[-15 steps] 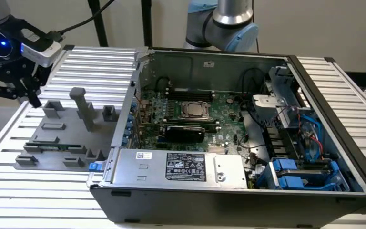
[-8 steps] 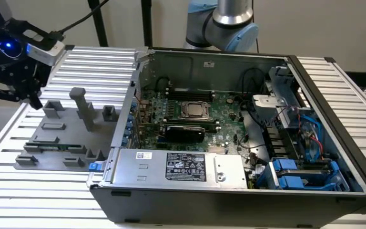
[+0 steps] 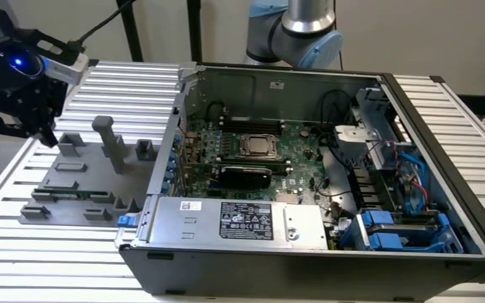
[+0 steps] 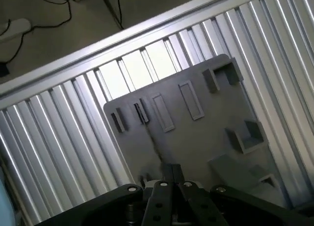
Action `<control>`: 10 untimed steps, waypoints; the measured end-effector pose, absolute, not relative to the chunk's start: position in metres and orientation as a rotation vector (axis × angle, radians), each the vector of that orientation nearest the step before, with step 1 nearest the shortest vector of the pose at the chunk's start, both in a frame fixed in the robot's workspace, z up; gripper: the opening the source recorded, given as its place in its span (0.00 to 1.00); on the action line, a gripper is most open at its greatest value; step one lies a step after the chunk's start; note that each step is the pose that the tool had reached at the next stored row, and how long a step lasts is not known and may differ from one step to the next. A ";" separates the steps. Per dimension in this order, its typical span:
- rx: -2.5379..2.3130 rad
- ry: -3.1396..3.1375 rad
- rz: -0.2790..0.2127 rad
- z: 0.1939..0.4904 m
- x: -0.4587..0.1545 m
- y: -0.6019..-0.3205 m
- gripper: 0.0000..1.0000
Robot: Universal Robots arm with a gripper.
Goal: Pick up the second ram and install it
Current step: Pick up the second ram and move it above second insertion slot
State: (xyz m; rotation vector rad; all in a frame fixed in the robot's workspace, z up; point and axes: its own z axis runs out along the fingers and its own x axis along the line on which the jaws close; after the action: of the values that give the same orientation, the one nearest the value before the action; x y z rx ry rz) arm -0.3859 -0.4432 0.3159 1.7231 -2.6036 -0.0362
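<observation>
Green ram stick [image 3: 72, 192] sits in the holder blocks of the grey plate [image 3: 86, 178], below the gripper [image 3: 47, 136] and well apart from it, at the plate edge opposite the one it hovers over. The gripper is clenched. Step in hand reads as the approach for pickup, with install on the motherboard [image 3: 251, 136], beyond the plate from the gripper, not yet done. My read is that the grab calls for coming down square and centred along the stick's thin edge.
</observation>
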 end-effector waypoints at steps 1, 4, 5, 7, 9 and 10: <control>1.747 -2.588 -0.035 0.315 -0.386 -0.443 0.00; 1.817 -2.538 -0.033 0.314 -0.386 -0.443 0.00; 1.841 -2.521 -0.032 0.313 -0.386 -0.443 0.00; 1.884 -2.488 -0.031 0.312 -0.386 -0.443 0.00; 1.930 -2.453 -0.029 0.311 -0.386 -0.443 0.00; 1.952 -2.435 -0.028 0.310 -0.386 -0.443 0.00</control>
State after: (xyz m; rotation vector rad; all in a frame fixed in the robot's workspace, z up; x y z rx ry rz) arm -0.3859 -0.4432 0.3101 1.9516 -2.4349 -0.0277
